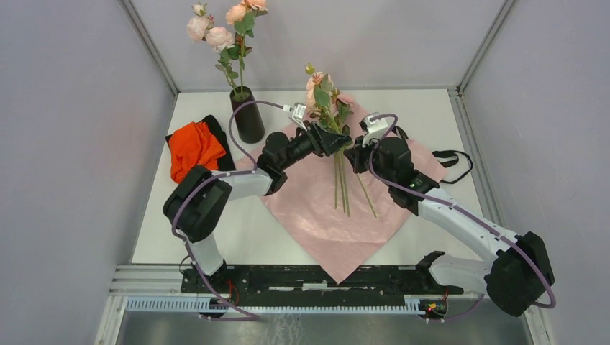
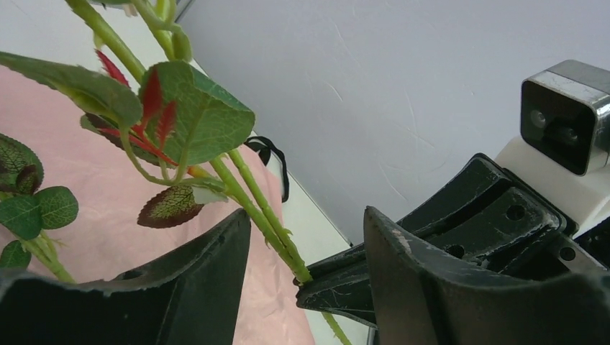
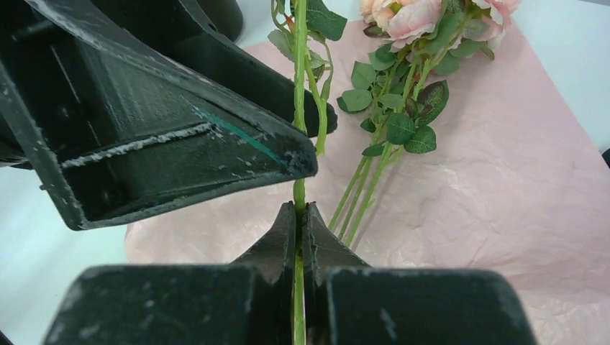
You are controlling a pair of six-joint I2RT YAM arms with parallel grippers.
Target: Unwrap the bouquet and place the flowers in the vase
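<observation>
- Right gripper [image 3: 301,215] clenched on one green stem [image 3: 299,188], over the pink paper [image 1: 338,230]
- Left gripper [image 2: 306,237] released, jaws apart astride that stem, just beside the right
- Other flowers [image 3: 403,108] lie on the paper
- Vase [image 1: 248,118] stands back left, off the paper, holding several roses [image 1: 230,32]

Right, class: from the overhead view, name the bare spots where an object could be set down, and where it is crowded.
Free: the near-left table between the left arm and the pink paper; the far-right corner behind the ribbon. Crowded: the centre, where the left gripper and right gripper meet at a stem, and the far left with vase and orange cloth.
</observation>
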